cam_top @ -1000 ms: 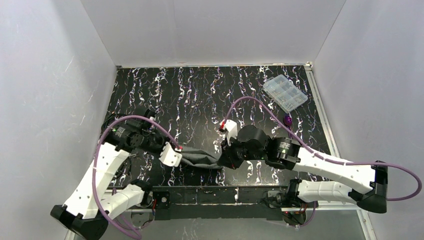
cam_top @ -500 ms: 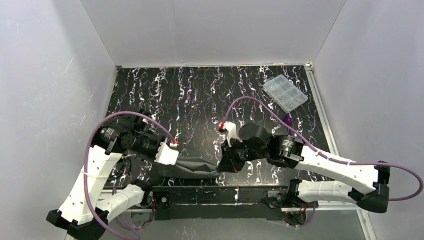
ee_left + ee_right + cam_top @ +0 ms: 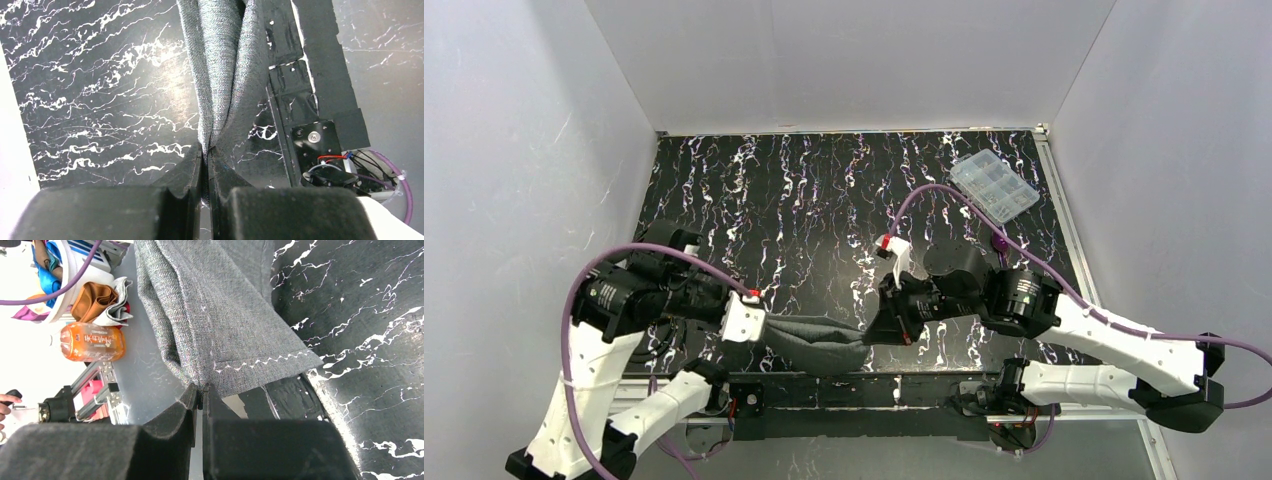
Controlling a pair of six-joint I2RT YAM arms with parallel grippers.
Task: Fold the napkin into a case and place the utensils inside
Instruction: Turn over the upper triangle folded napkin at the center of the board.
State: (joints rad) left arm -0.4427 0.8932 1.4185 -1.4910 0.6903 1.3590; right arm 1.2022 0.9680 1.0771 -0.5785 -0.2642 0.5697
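The dark grey napkin (image 3: 817,343) hangs bunched and sagging between my two grippers near the table's front edge. My left gripper (image 3: 760,326) is shut on its left end; in the left wrist view the cloth (image 3: 220,60) runs up from the closed jaws (image 3: 206,149). My right gripper (image 3: 873,334) is shut on its right end; in the right wrist view the napkin (image 3: 220,315) shows its zigzag stitched edge just above the closed jaws (image 3: 202,389). One purple utensil (image 3: 1000,241) lies at the right, partly hidden by the right arm's cable. No other utensil is in view.
A clear plastic compartment box (image 3: 994,187) lies at the back right. The black front rail with the arm bases (image 3: 864,390) runs just below the cloth. White walls enclose the black marbled table (image 3: 824,200). An orange bottle (image 3: 92,342) lies off the table.
Both grippers have risen with the napkin held between them. The left arm has turned a little. The cloth now hangs higher.
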